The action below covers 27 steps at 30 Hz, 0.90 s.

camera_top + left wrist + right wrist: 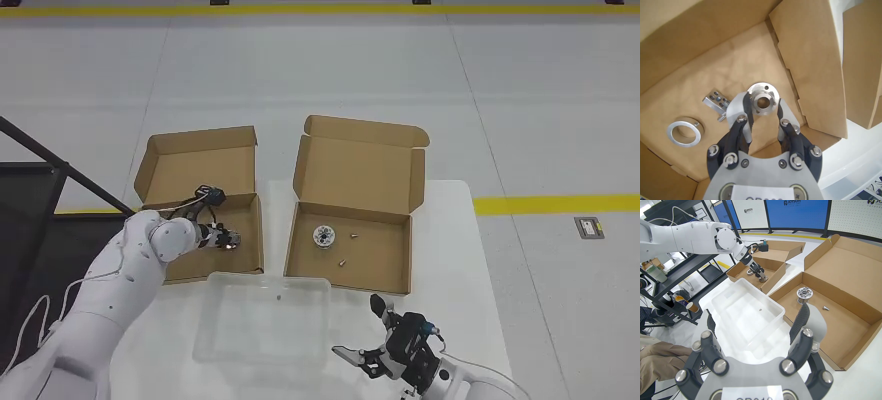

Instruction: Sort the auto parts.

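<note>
nearest the lens in the left wrist view is the left gripper (763, 101), jaws clenched across the rim of a flanged hub (761, 88), one pad on each side of the flange. the hub's bore faces straight up at the wrist, so its axis runs in line with the jaws and the flange lies square between them. it sits low inside the left cardboard box (696, 64), at centre frame, close to the box wall at right. whether it rests on the box floor or hangs just above it cannot be told. on that floor lie a drilled block (714, 100), just beside the left pad, and a ring collar (683, 132) at lower left, well apart from the hub.

in the top view the right gripper (360, 328) hangs at lower centre, jaws released wide and empty, just beside the clear plastic bin (225, 335) on the white counter (455, 270). one small dark piece (277, 297) lies in the bin near its upper wall. the right cardboard box (380, 265) at centre holds a round machined part (323, 235) and two small bolts (354, 236).

judgement: the step in hand looks to be picking the hub up. the lift needs the jaws to stay closed on the flange, and the drilled block stands close on one side. the piece in the bin lies about midway between the two arms, and the right arm is the free one.
</note>
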{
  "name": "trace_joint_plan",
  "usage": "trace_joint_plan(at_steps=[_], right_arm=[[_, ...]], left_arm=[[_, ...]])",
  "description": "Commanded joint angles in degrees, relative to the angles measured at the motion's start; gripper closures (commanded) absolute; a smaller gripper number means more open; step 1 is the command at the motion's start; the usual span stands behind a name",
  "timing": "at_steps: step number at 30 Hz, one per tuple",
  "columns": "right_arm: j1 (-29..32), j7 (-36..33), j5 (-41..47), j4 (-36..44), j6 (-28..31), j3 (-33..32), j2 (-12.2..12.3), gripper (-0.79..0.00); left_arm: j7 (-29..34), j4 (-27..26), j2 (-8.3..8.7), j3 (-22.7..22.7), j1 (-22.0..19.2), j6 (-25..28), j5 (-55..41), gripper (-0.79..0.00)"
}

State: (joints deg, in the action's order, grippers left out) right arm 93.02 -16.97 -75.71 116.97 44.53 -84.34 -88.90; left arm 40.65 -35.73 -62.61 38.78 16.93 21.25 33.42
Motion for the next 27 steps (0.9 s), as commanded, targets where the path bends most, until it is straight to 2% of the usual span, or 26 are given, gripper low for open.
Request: trace_joint_plan(at_steps=[1,3,7,12,16,22,27], right_arm=[[0.00,0.00,0.00,0.00,0.00,0.00,0.00,-0.785],[0.00,0.00,0.00,0.00,0.00,0.00,0.00,-0.785],[0.00,0.00,0.00,0.00,0.00,0.00,0.00,-0.785],[0.00,0.00,0.00,0.00,0.00,0.00,0.00,-0.785],[0.00,0.00,0.00,0.00,0.00,0.00,0.00,-0.785],[0.00,0.00,0.00,0.00,0.00,0.00,0.00,-0.785],[0.00,0.00,0.00,0.00,0.00,0.00,0.00,-0.785]], left_arm=[[-0.90,-0.94,0.34,0.56,0.27,-0.06,0.79,-0.671],[-1.63,-2.37,0.86,1.32,0.79,-0.30,1.58,-0.714],[-2.92,-7.09,2.57,4.00,2.83,0.36,2.34,-0.714],[-3.97,-17.96,6.43,10.53,9.02,2.27,2.65,-0.711],[-3.76,-30.75,10.24,18.59,17.82,2.39,2.39,-0.714],[-3.43,-49.40,15.01,33.63,34.74,4.63,-1.70,-0.730],[-2.66,-57.98,17.24,44.82,47.29,11.45,-9.54,-0.733]])
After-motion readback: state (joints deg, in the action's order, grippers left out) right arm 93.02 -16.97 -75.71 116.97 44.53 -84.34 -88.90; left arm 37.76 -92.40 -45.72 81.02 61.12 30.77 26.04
